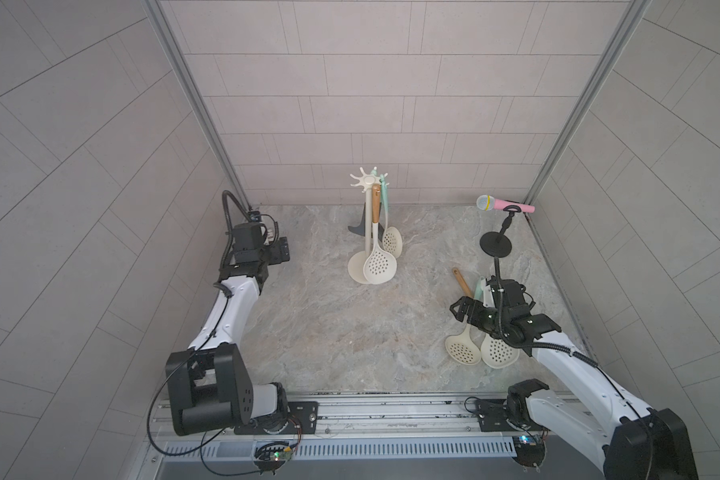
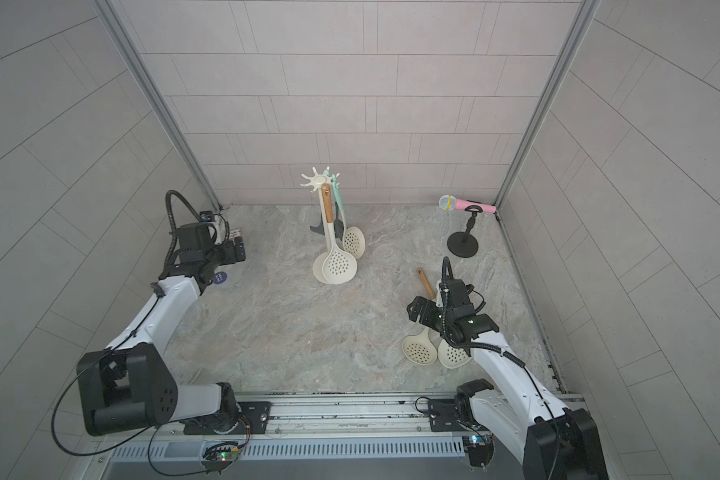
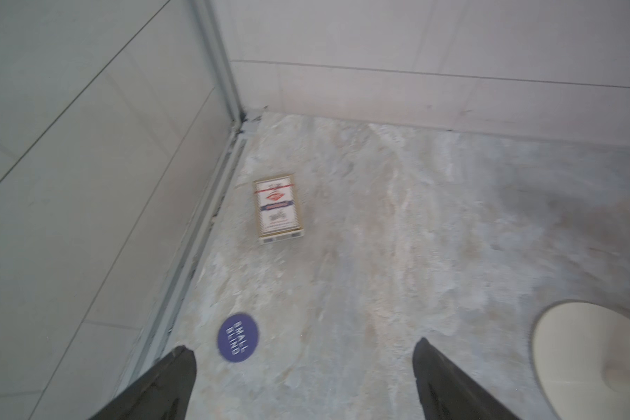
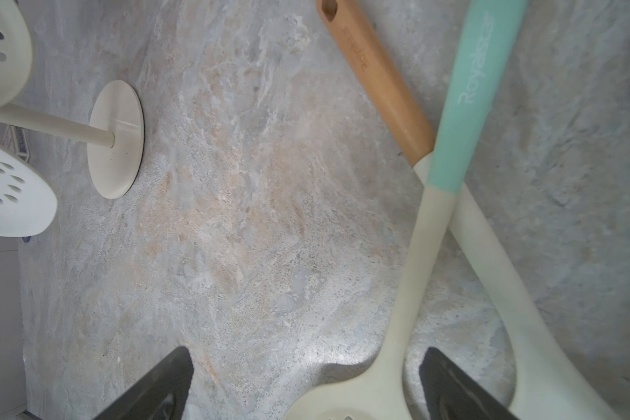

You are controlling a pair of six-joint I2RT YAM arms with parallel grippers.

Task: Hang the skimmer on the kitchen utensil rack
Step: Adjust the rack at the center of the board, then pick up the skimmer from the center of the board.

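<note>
Top views overlook the table (image 1: 329, 332); wrist views close.

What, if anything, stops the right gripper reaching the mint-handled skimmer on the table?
Probably nothing, so yes. The right gripper hangs open just above the mint-handled skimmer, which crosses over the wooden-handled skimmer, with nothing else lying on it.

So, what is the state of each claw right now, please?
Left claw: open, holding nothing.
Right claw: open, holding nothing.

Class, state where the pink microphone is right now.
In both top views the microphone lies across its black stand in the far right corner of the table.
</note>
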